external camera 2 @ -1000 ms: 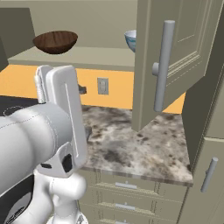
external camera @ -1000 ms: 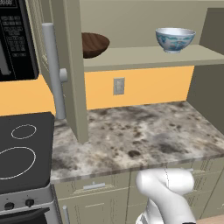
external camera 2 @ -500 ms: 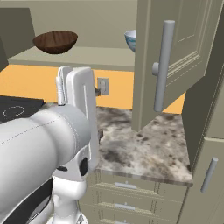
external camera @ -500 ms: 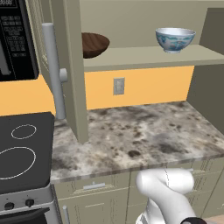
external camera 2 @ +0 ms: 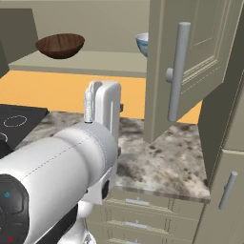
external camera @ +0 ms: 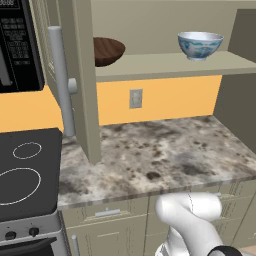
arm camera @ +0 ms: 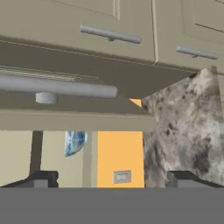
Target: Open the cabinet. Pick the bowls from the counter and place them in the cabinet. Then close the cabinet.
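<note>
From the left, the open cabinet door (external camera: pixel 82 80) covers part of the brown wooden bowl (external camera: pixel 107 50). From the right, the other door (external camera 2: pixel 190 62) hides most of the white-and-blue bowl (external camera 2: pixel 142 43). The robot's arm (external camera 2: pixel 57 167) blocks much of the counter (external camera 2: pixel 167 162) and the wall outlet.

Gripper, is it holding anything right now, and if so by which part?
Nothing is held. In the hand view the gripper is open, its fingers wide apart with nothing between them. Both bowls sit on the cabinet shelf.
</note>
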